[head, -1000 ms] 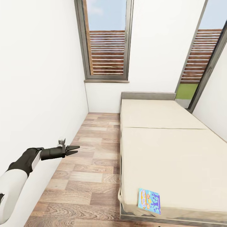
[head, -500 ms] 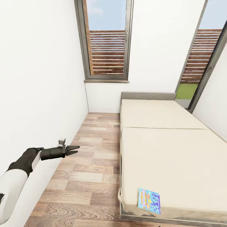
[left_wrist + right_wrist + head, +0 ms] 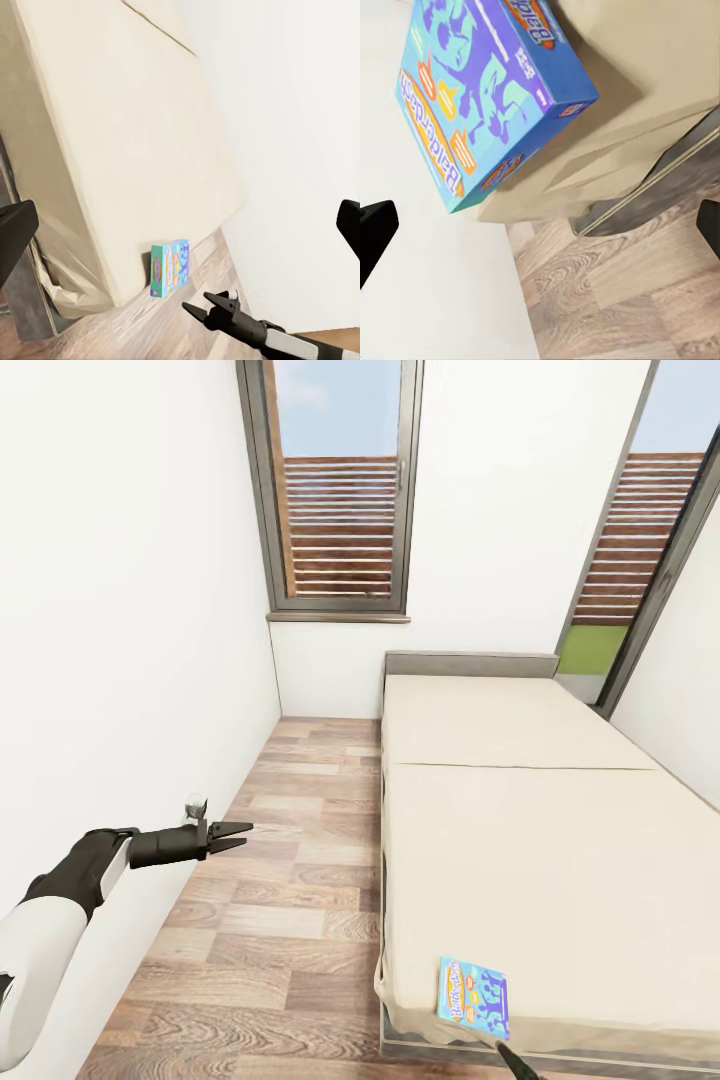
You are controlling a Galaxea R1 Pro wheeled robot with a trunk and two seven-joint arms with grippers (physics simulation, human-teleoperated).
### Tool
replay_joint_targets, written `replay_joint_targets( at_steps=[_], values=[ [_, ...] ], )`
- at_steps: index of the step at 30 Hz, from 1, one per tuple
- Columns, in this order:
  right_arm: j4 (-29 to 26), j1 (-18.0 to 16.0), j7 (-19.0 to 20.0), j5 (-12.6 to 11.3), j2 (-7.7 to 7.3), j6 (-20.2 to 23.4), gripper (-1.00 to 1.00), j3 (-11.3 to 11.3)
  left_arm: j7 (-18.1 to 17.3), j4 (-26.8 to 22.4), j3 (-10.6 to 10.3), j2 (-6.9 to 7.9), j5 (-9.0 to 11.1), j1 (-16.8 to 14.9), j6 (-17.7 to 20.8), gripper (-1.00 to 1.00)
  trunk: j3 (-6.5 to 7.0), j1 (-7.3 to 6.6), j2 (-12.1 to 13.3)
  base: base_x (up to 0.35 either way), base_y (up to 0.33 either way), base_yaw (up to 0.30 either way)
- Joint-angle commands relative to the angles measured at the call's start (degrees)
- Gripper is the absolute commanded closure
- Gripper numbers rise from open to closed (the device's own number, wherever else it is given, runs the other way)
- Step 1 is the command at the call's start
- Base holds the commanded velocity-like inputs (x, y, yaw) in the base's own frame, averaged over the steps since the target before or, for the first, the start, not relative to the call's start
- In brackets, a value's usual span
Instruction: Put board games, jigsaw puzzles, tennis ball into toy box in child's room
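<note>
Teal-blue board game (image 3: pixel 474 997) lies lengthwise along bed (image 3: pixel 530 830); left claw (image 3: pixel 240 836) spread, right claw's unclear

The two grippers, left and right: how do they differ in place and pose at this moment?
The left gripper hangs over the wood floor beside the bed, far from the teal-blue board game; the right gripper is close below that game at the bed's near corner. The left arm shows whole in the head view; of the right, just a dark tip at the picture's lower edge. Both are open and empty.

White walls (image 3: pixel 130 610), wood-plank floor (image 3: pixel 270 920), two tall grey-framed windows (image 3: pixel 335 490) showing slatted fencing and blue sky; bright daylight.
</note>
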Motion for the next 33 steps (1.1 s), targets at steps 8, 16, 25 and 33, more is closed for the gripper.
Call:
replay_joint_targets(
  at_steps=[8, 16, 25, 33],
  values=[
    [0.2, -0.6, 0.4, -0.6, 0.00, 0.7, -1.00, -0.1, -0.2, 0.0, 0.0, 0.05, 0.0, 0.0, 0.6, -1.00, -0.05, -0.01, 0.0, 0.000, 0.000, 0.000],
    [0.5, -0.6, 0.2, -1.8, -0.07, 1.1, -1.00, -1.0, -0.3, 0.0, 0.0, 0.07, 0.0, 0.0, 0.6, -1.00, -0.05, -0.01, 0.0, 0.000, 0.000, 0.000],
    [0.6, -0.6, -0.1, -3.4, -0.31, 3.6, -1.00, -2.1, -0.3, 0.0, 0.1, 0.09, 0.0, 0.0, 0.6, -1.00, -0.05, -0.01, 0.0, 0.000, 0.000, 0.000],
    [0.6, -0.6, -2.3, -3.3, -0.17, 6.4, -1.00, -2.3, -0.3, 0.0, 0.0, 0.10, 0.0, 0.0, 0.6, -1.00, -0.05, -0.01, 0.0, 0.000, 0.000, 0.000]
  ],
)
